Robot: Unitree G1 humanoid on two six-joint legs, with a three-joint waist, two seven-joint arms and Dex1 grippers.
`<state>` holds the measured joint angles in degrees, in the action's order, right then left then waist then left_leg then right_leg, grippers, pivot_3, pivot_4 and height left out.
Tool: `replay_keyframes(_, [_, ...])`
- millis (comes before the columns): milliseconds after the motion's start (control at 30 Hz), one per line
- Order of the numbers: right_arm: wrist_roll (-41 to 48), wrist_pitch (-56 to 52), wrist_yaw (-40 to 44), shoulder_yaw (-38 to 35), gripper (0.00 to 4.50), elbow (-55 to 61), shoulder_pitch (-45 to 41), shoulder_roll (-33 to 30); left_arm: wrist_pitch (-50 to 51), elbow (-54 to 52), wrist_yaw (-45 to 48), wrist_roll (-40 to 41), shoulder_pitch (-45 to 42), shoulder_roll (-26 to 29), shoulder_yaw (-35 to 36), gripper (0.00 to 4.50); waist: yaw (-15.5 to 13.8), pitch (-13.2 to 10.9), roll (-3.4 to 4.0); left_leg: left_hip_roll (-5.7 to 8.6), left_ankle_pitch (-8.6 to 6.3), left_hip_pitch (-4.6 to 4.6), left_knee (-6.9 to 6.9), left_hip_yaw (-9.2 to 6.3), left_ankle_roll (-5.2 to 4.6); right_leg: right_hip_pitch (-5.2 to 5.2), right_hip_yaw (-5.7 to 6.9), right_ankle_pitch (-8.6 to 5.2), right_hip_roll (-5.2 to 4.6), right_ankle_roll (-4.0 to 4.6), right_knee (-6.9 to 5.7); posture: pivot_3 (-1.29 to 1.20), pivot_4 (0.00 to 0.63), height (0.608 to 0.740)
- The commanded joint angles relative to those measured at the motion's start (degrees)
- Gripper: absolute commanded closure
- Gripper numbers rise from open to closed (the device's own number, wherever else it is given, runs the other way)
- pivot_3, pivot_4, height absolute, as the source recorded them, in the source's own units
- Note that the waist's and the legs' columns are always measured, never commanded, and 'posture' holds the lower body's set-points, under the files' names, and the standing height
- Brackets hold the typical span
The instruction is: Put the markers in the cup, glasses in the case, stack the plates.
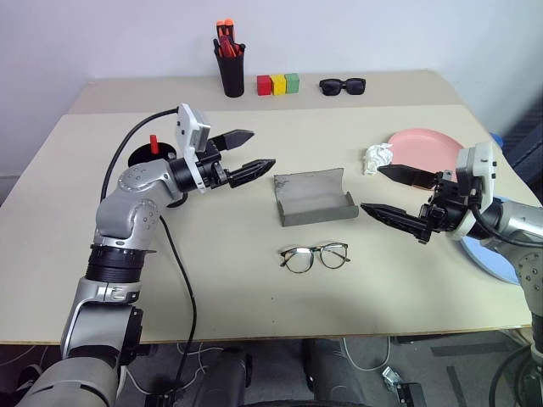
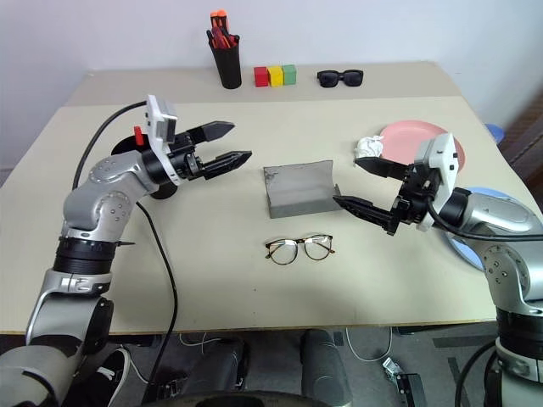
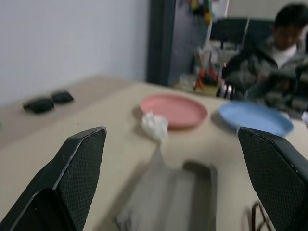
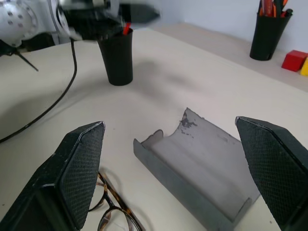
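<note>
Cup [image 4: 115, 60] at desk's [image 1: 254, 280] 9 o'clock, red marker [image 1: 153, 142] inside. Left end effector [image 1: 246, 153] fingers apart, empty. Case [image 1: 312, 197] open at centre; glasses [image 1: 315, 256] at its 6 o'clock. Right end effector [image 1: 392, 192] fingers apart, empty. Pink plate [image 1: 428, 146], blue plate [image 3: 257, 118] at 3 o'clock.

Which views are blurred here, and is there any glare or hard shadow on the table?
Left wrist view: smeared throughout, the case and pink plate soft-edged. Right wrist view: case and eyeglasses sharp, the left gripper over the cup blurred. Both eye views: crisp, even light, soft shadows under the arms, no glare on the table.
</note>
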<state>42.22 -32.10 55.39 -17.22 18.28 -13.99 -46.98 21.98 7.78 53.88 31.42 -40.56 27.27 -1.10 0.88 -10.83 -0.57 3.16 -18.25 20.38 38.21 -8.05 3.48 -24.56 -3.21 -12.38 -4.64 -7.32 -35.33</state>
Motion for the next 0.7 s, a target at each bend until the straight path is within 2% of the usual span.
replay_keyframes(33, [0.66,0.59,-1.95,-3.24,0.05,3.54,0.94,-0.28,-1.61,-0.94,2.5,0.29,-1.03,0.07,1.58,0.03,-0.17,-0.01,-0.01,0.0,0.0,0.01,0.0,0.0,0.0,0.0,0.0,0.0,-0.01,0.0,0.02,0.0,0.15,0.74])
replay_keyframes(167, [-4.42,2.64,-3.49,-0.54,0.05,2.91,1.06,-1.08,4.66,-2.55,4.92,4.34,0.44,2.23,3.75,0.03,-0.06,-0.01,-0.01,0.01,0.0,0.01,0.0,0.0,0.0,0.0,0.0,0.0,-0.02,0.0,0.02,0.0,0.15,0.74])
replay_keyframes(267, [-10.43,4.71,-3.72,4.63,0.05,0.35,-1.44,-1.85,11.31,-6.51,8.41,7.98,3.65,6.91,4.85,0.03,0.58,-0.01,0.0,-0.01,0.0,-0.02,-0.02,0.0,-0.01,-0.02,-0.01,0.0,0.01,0.0,-0.02,0.0,0.15,0.74])
replay_keyframes(433, [-16.42,8.86,-1.02,11.66,0.05,-3.87,-4.87,-1.31,13.31,-12.02,8.96,9.16,9.06,11.15,7.12,0.03,0.23,-0.02,0.0,0.0,0.0,-0.01,-0.02,0.01,0.0,-0.04,-0.02,-0.01,-0.01,0.0,-0.02,0.0,0.15,0.74])
replay_keyframes(700, [-19.26,10.33,1.17,15.64,0.05,-11.62,-12.18,0.96,15.63,-17.24,5.32,10.93,14.89,11.47,10.34,0.03,-0.14,-0.03,-0.01,0.0,0.0,0.01,-0.01,-0.02,0.0,-0.03,0.0,-0.01,-0.02,0.0,0.01,0.0,0.15,0.74])
